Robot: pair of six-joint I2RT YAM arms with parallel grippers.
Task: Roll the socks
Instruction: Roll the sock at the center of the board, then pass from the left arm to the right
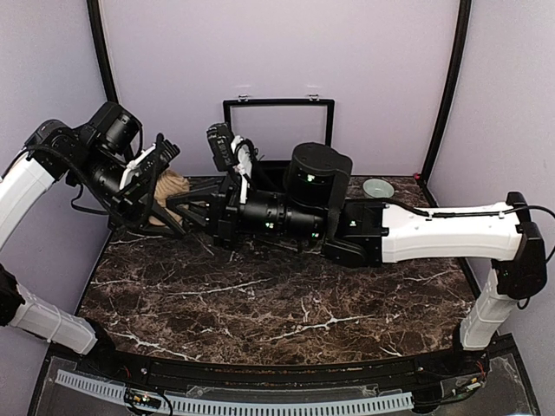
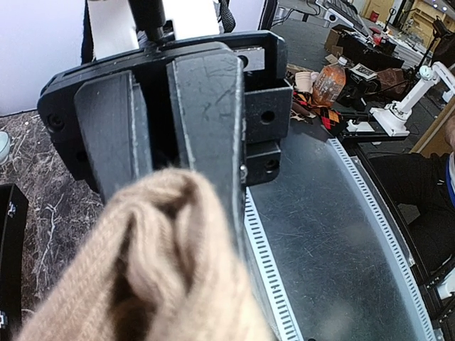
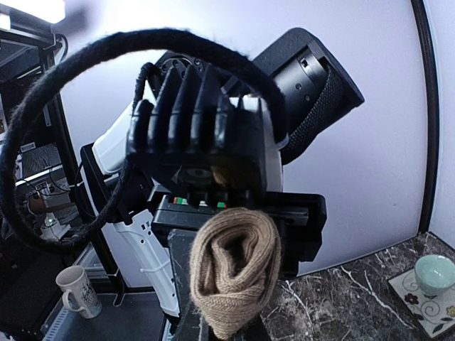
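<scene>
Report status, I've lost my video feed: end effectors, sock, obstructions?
Left end effector shut on tan sock, bundled. Right end effector shut beside it, grip unclear. Black case behind, apart.

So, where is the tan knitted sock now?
In the top view, the tan knitted sock is at the far left of the marble table, held in the left hand, with the right hand beside it.

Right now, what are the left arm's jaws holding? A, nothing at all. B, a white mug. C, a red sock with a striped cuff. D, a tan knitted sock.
D: in the left wrist view the tan sock bunches out from between the left jaws, which are closed on its fabric.
</scene>
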